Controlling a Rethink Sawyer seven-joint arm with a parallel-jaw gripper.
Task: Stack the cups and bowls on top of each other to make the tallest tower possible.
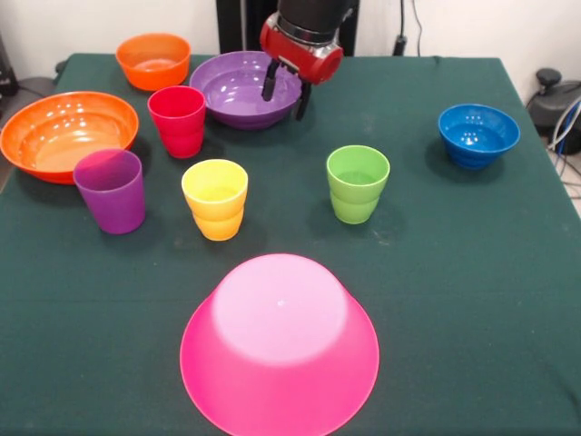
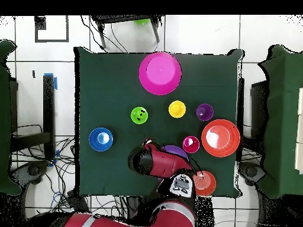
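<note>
My gripper (image 1: 284, 104) hangs open at the right rim of the purple bowl (image 1: 238, 89), one finger (image 1: 270, 82) over the inside and the other outside the rim. The red cup (image 1: 178, 120) stands just left of that bowl. Purple cup (image 1: 111, 190), yellow cup (image 1: 215, 198) and green cup (image 1: 357, 183) stand upright in a loose row mid-table. The pink bowl (image 1: 280, 350) lies upturned at the near edge, with nothing on it. In the overhead view the arm (image 2: 151, 161) covers most of the purple bowl (image 2: 176, 151); the pink bowl (image 2: 160, 73) sits opposite.
A large orange bowl (image 1: 68, 133) sits at the left edge and a small orange bowl (image 1: 152, 60) at the far left corner. The blue bowl (image 1: 478, 134) stands alone on the right. All rest on a dark green tablecloth (image 1: 454, 272).
</note>
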